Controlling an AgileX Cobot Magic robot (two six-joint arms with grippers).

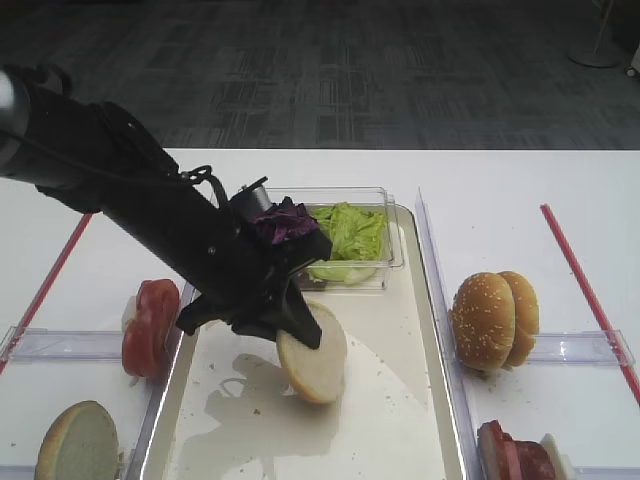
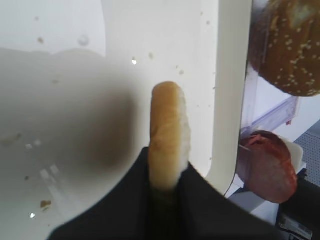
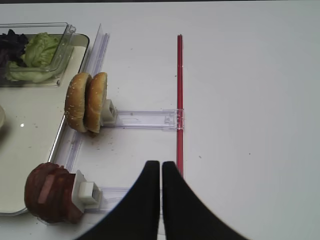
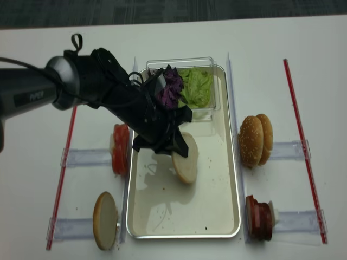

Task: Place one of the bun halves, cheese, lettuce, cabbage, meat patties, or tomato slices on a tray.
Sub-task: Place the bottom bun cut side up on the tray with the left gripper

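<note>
One bun half [image 1: 314, 358] (on edge) pinched by left gripper [image 1: 305, 330] — above tray [image 1: 400, 420].

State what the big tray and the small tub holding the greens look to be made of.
Tray: likely metal with a glossy cream-white bottom; silvery rim, and reflections show on its surface.
Tub: apparently clear plastic; lettuce shows through its thin transparent walls.

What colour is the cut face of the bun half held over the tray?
Pale cream, with a thin tan crust rim on the bun half; clearest in the exterior high view.
</note>
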